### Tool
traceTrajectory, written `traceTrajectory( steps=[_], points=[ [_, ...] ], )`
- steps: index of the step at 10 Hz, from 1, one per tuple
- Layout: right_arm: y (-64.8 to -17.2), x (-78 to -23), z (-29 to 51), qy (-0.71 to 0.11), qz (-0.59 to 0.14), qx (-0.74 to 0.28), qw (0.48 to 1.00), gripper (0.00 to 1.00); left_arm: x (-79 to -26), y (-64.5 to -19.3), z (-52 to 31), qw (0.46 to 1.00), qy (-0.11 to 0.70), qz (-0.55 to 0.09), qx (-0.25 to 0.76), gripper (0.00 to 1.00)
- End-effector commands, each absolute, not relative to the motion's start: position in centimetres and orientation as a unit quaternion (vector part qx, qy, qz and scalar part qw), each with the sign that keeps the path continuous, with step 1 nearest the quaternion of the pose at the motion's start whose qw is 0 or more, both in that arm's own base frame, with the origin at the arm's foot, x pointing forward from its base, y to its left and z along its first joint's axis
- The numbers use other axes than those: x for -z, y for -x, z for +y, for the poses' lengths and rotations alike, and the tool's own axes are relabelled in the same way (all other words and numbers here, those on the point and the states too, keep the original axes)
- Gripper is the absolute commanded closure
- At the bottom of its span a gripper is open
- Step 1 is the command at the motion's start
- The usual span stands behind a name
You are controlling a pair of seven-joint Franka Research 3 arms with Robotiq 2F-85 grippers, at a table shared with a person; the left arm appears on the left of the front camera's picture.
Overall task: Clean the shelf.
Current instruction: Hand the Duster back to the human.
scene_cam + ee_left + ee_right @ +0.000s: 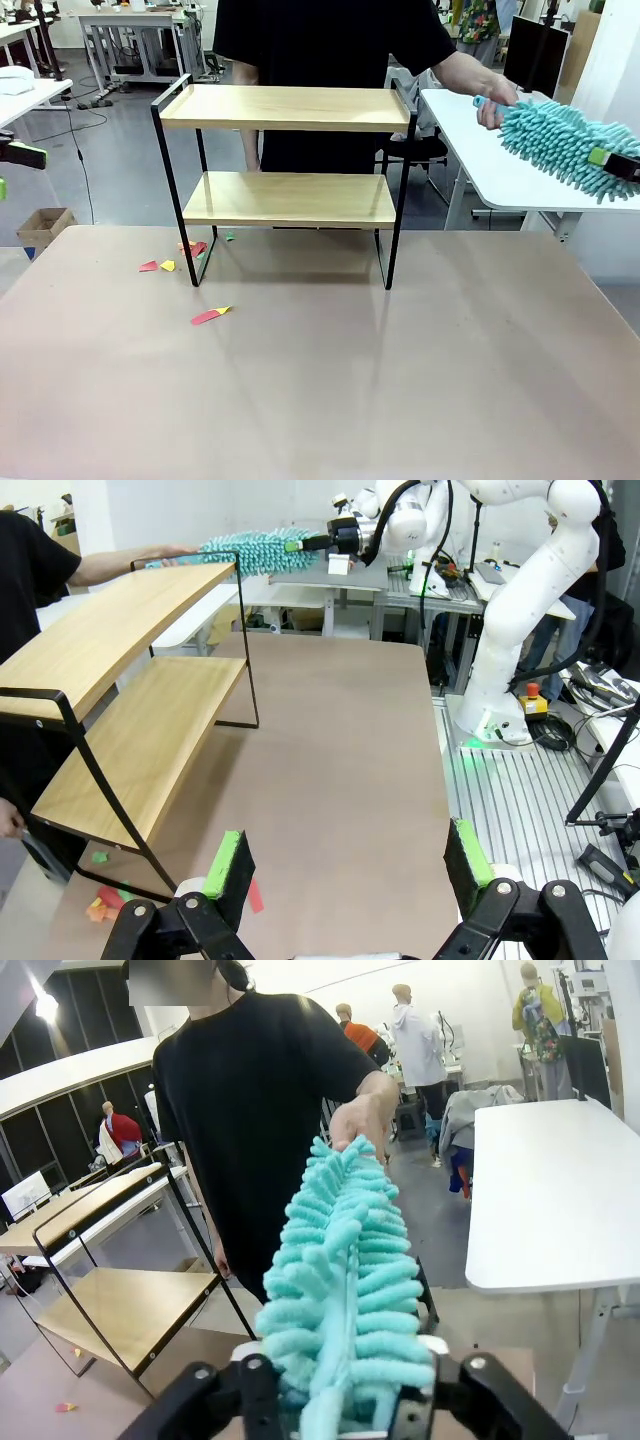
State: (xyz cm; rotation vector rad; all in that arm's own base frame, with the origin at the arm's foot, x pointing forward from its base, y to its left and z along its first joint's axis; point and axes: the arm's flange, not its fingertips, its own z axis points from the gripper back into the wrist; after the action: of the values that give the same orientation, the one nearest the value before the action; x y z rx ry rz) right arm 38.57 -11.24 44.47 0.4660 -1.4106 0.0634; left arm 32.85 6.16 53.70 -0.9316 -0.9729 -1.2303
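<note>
While the right hand (340,1400) grips the duster (345,1290), the left hand (345,865) gapes.

The front view looks from the near side across the table (330,390) at the shelf (285,108) and the person beyond. The left wrist view looks along the table from the shelf's left end. The right wrist view, close behind the teal duster (345,1290), shares shelf and person.
</note>
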Motion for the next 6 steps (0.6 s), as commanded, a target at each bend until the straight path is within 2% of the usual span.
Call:
traceTrajectory(
  steps=[1,6],
  points=[
    [-37.8,-47.5,-13.3,-0.227,-0.659,-0.016,0.717,0.00,-54.1,-32.8,6.0,0.608,0.412,-0.429,0.526,0.00],
    [-35.6,-58.3,-24.3,-0.294,-0.725,0.129,0.609,0.00,-54.1,-32.8,6.0,0.608,0.412,-0.429,0.526,0.00]
  ],
)
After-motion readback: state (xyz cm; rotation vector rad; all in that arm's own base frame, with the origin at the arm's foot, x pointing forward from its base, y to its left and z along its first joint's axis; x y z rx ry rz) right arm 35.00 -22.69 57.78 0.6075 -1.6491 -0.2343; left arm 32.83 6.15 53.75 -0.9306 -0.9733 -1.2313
